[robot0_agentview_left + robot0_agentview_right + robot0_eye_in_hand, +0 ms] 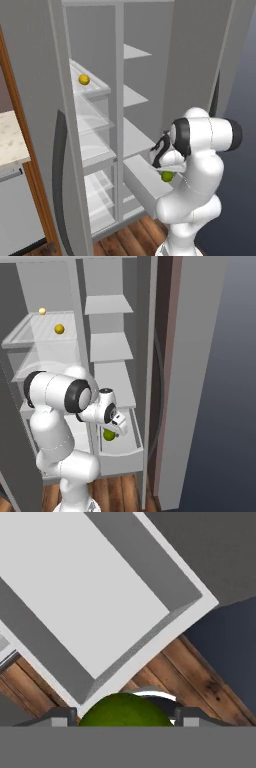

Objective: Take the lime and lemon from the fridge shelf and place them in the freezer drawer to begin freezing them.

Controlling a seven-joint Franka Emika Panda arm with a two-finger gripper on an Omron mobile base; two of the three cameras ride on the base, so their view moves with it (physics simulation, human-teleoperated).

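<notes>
Now the gripper (111,432) pinches the lime (109,434) between its fingertips, poised over the open freezer drawer (131,442). From the hand view, the fruit sits at six o'clock, nearer the drawer's front lip and the wood floor (200,677) than its middle; released here, it could roll off the rim. The arm folds low, elbow high, wrist pointing down. Up at ten o'clock, the lemon (59,329) waits on the fridge shelf (25,331).

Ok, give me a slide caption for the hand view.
Pincer holding the round green lime above the open light grey freezer drawer.
</notes>
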